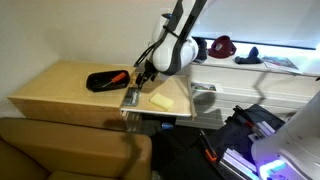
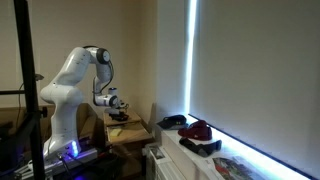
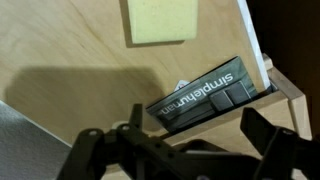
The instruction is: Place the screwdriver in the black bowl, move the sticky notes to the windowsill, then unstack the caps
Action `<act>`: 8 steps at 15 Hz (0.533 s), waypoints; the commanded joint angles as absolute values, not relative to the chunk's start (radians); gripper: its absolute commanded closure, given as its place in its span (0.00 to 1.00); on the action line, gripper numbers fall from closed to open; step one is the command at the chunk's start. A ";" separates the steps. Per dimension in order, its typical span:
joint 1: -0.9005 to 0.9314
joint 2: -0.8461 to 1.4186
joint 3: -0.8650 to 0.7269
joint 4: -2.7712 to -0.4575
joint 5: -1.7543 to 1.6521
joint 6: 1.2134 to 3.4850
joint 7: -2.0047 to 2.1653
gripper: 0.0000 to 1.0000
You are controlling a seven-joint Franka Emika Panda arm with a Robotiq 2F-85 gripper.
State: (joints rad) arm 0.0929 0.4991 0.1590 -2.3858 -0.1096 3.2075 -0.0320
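The black bowl (image 1: 101, 81) sits on the wooden table, and the orange-handled screwdriver (image 1: 118, 76) lies at its right end. The pale yellow sticky notes rest flat on the table near its front edge. My gripper (image 1: 143, 79) (image 2: 118, 104) (image 3: 200, 140) hovers open between bowl and notes, with nothing between its fingers (image 3: 265, 135). On the white windowsill (image 1: 285, 75) (image 2: 240, 158) a dark red cap (image 1: 224, 45) (image 2: 198, 129) sits next to a dark cap (image 1: 200, 48) (image 2: 172, 121).
A dark grey rectangular object labelled "simplehuman" (image 3: 205, 97) (image 1: 131, 96) lies at the table's edge, just beyond my fingertips. Papers (image 1: 280, 63) and another dark item (image 1: 250, 58) rest further along the sill. A sofa back (image 1: 70, 145) stands in front of the table.
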 commanded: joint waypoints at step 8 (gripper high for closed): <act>0.151 0.636 0.074 -2.242 -0.096 2.903 0.001 0.00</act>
State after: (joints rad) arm 0.1463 0.6376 0.0772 -2.2434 -0.1052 2.9044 0.0084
